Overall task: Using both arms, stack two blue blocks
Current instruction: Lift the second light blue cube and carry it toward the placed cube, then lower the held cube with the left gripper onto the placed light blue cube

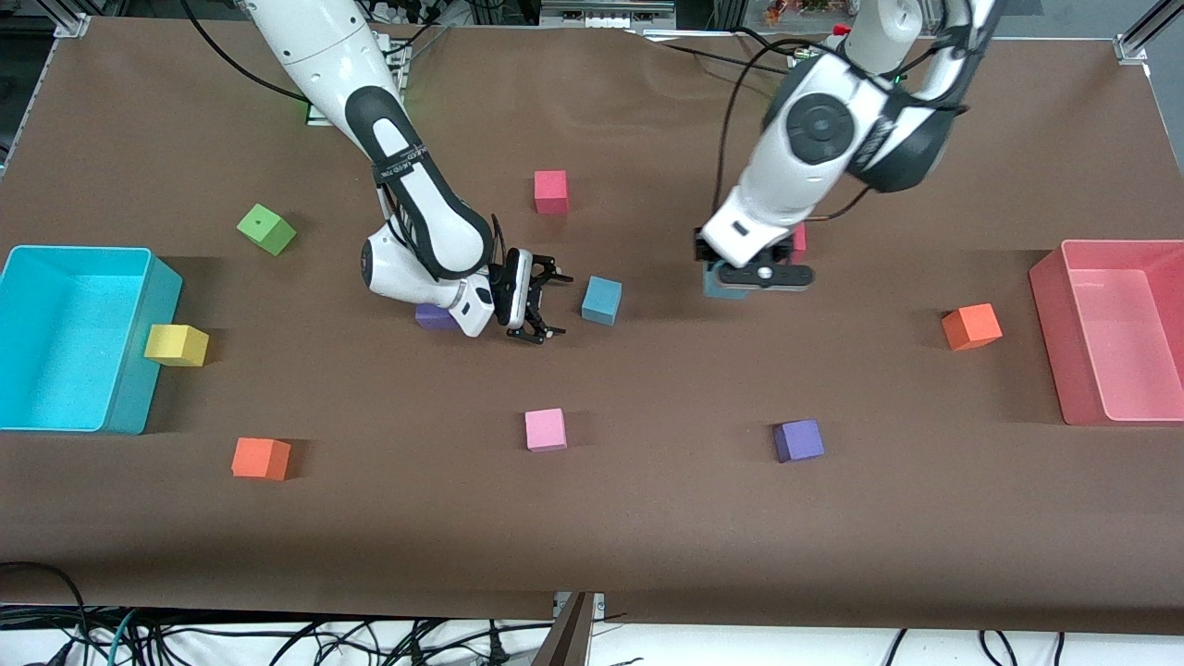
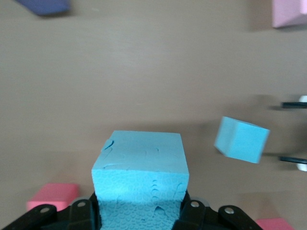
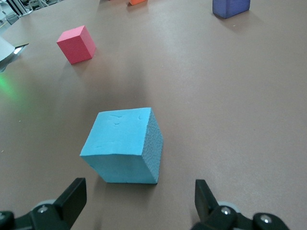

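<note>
One blue block (image 1: 601, 301) rests on the table near its middle. My right gripper (image 1: 546, 306) lies low just beside it, toward the right arm's end, jaws open and facing it. In the right wrist view that block (image 3: 122, 146) sits just ahead of the two open fingers (image 3: 72, 196), untouched. My left gripper (image 1: 726, 280) is shut on the other blue block (image 1: 714, 285), holding it well above the table. The left wrist view shows the held block (image 2: 139, 167) between the pads, with the resting block (image 2: 241, 139) farther off.
A cyan bin (image 1: 79, 250) and a pink bin (image 1: 1119, 245) stand at the table's two ends. Loose cubes lie around: red (image 1: 550, 191), purple (image 1: 798, 440), pink (image 1: 546, 429), orange (image 1: 970, 326), orange (image 1: 261, 458), yellow (image 1: 176, 344), green (image 1: 266, 228). A purple cube (image 1: 435, 317) sits under the right wrist.
</note>
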